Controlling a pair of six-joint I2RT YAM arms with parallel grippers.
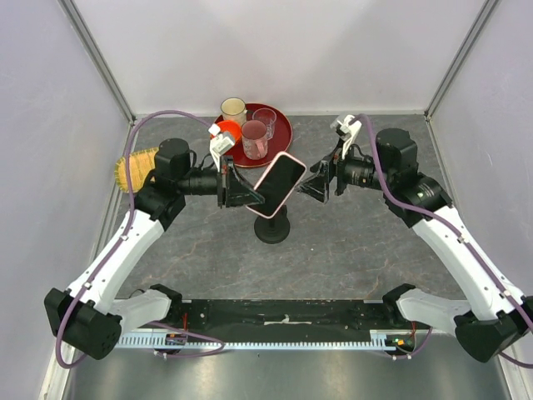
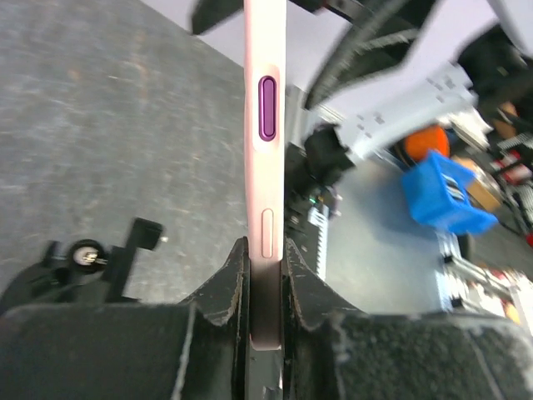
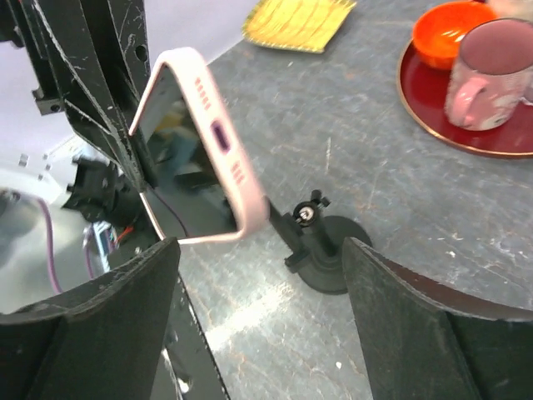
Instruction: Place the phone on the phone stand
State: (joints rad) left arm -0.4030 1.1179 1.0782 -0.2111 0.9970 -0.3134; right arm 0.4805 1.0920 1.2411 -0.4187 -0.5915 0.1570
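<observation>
The phone point(image 1: 278, 185), black screen in a pale pink case, is held tilted in the air just above the black phone stand point(image 1: 272, 227). My left gripper point(image 1: 246, 197) is shut on the phone's left end; in the left wrist view the pink edge point(image 2: 265, 167) runs up from between the fingers, and the stand's clamp point(image 2: 100, 258) lies lower left. My right gripper point(image 1: 319, 182) is open and empty, just right of the phone. In the right wrist view the phone point(image 3: 196, 158) hangs upper left and the stand point(image 3: 321, 250) sits between my open fingers.
A red tray point(image 1: 279, 125) at the back holds a cream cup point(image 1: 233, 110), a clear glass point(image 1: 264, 117), a pink mug point(image 1: 254, 139) and an orange bowl point(image 1: 226, 132). A yellow brush-like thing point(image 1: 133, 167) lies at the far left by the wall.
</observation>
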